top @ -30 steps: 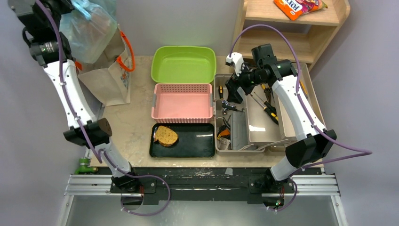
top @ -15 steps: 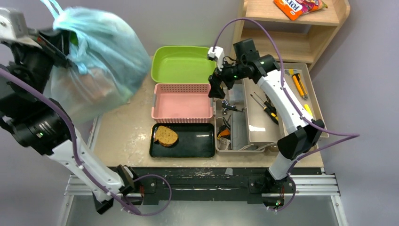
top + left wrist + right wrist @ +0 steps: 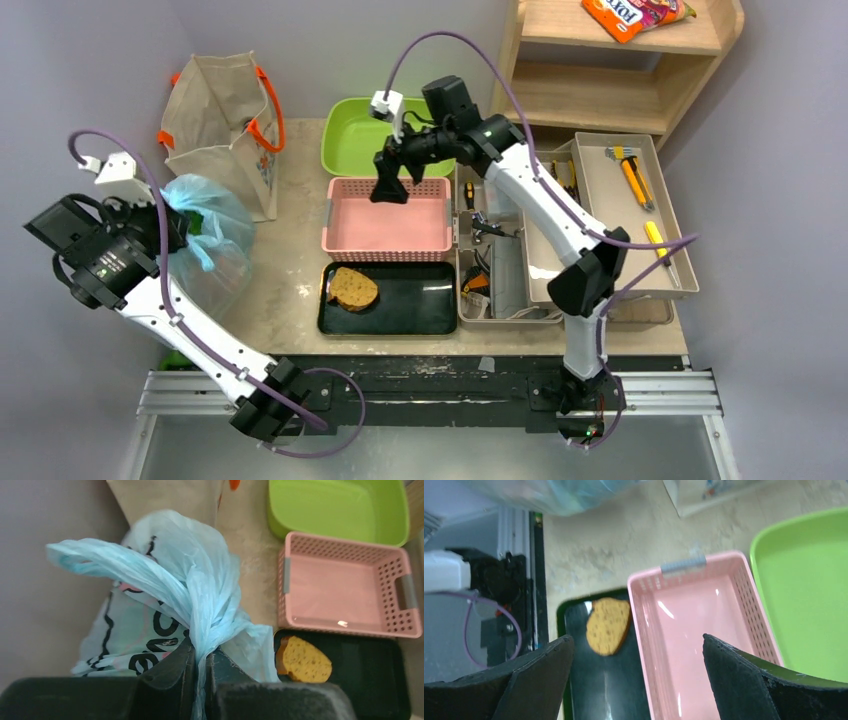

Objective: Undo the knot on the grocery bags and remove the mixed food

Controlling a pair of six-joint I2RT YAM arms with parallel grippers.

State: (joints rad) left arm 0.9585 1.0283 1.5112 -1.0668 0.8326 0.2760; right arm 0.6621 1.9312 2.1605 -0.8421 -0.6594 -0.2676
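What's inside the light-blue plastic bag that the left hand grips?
Only a dark green patch shows through the light-blue bag near its bunched neck, pinched in the left hand. The rest is hidden by printed, crinkled plastic.

Blue bag (image 3: 222, 240) lowered beside tote (image 3: 222, 120) — right fingers (image 3: 749, 680) moved over basket (image 3: 385, 252).
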